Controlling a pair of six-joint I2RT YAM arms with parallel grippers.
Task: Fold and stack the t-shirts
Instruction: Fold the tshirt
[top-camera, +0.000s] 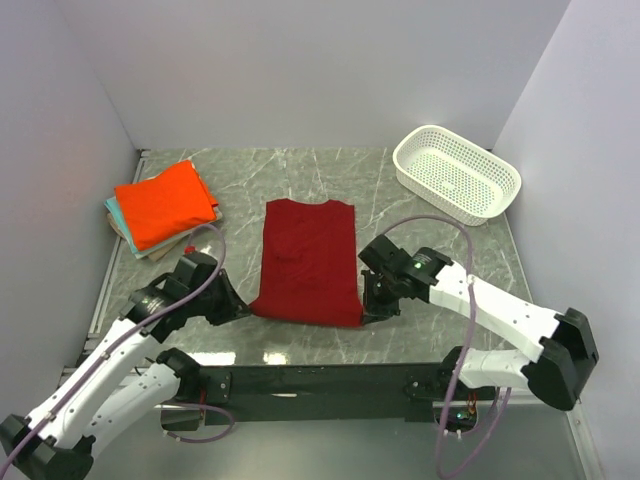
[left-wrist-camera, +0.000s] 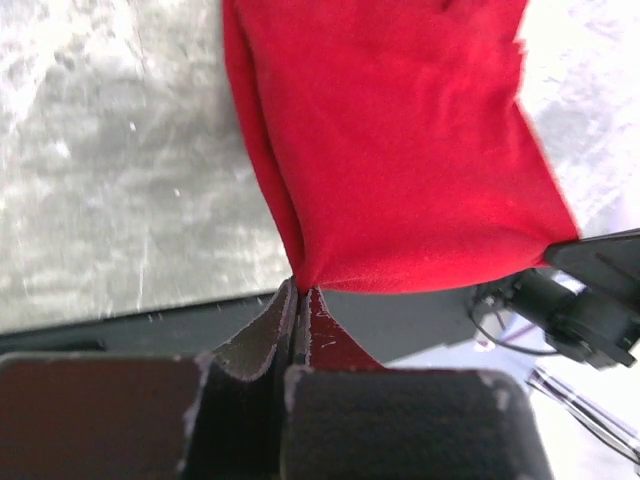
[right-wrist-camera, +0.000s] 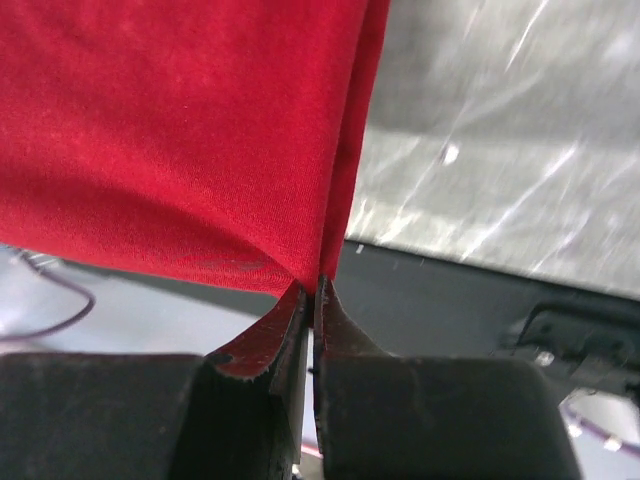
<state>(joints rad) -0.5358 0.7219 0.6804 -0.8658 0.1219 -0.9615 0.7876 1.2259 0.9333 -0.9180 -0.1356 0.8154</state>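
A dark crimson red t-shirt (top-camera: 310, 260) lies folded lengthwise in a long strip in the middle of the table, collar end far. My left gripper (top-camera: 243, 308) is shut on its near left corner (left-wrist-camera: 300, 275). My right gripper (top-camera: 366, 312) is shut on its near right corner (right-wrist-camera: 318, 280). Both corners are pinched between the jaws, with the near hem lifted off the table. A bright orange t-shirt (top-camera: 165, 203) lies folded on top of a stack at the far left, with teal and tan folded edges (top-camera: 118, 222) showing beneath it.
A white perforated plastic basket (top-camera: 456, 173) stands at the far right. The black base rail (top-camera: 320, 378) runs along the table's near edge. Grey walls close in the table on the left, back and right.
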